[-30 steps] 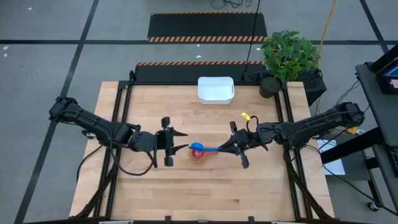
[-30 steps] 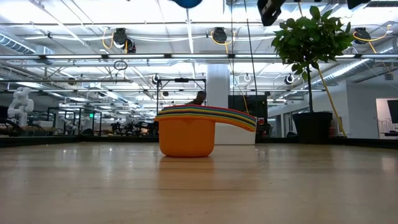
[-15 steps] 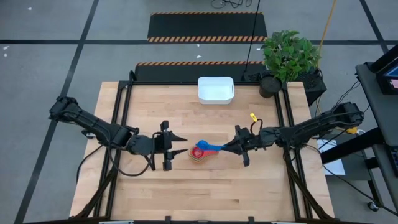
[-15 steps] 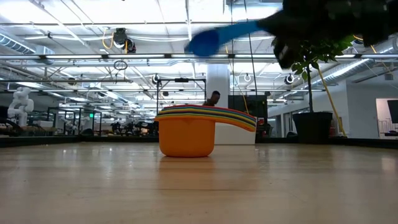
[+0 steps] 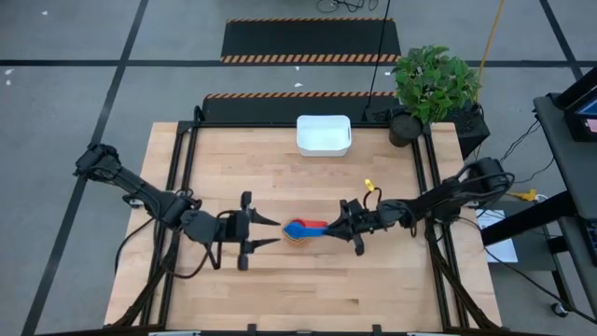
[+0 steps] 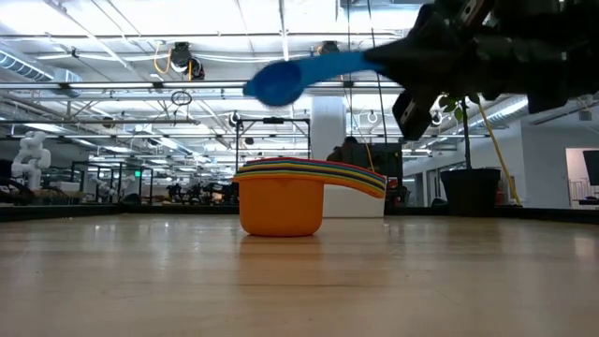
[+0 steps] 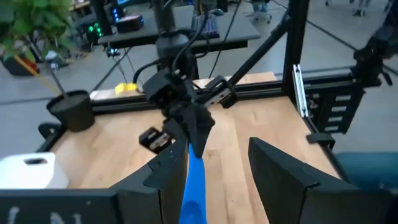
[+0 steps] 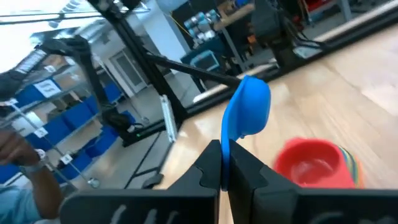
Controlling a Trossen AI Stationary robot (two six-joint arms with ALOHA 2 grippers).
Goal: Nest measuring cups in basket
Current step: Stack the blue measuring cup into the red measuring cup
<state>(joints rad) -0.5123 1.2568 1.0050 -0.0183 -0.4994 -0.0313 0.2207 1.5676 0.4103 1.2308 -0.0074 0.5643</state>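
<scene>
A stack of nested measuring cups [image 5: 297, 237], orange outermost [image 6: 281, 204] and red innermost [image 8: 311, 163], stands on the table's middle. My right gripper [image 5: 343, 225] is shut on a blue cup [image 5: 297, 228], held over the stack; it also shows in the low view [image 6: 277, 84]. My left gripper [image 5: 270, 232] is open and empty just left of the stack, its fingers [image 7: 166, 177] level and pointing at it. The white basket [image 5: 324, 134] stands at the table's far edge. My right gripper pinches the blue cup's flat handle at its free end [image 8: 226, 144] between its two fingers. The fingers come almost level from the table's right and lie along the handle. The cup is lifted clear above the stack, its bowl [image 6: 275, 86] a little lower than the handle.
A black pot with a green plant [image 5: 431, 89] stands at the table's far right corner. A small yellow tag [image 5: 367, 184] shows by the right arm. Bare wood lies near the front edge [image 5: 298, 289].
My right gripper has come down and a little toward the table's left with the blue cup, which has dropped from high above the stack to just over it, bowl leading. My left gripper has shifted toward the table's near edge and stays open.
</scene>
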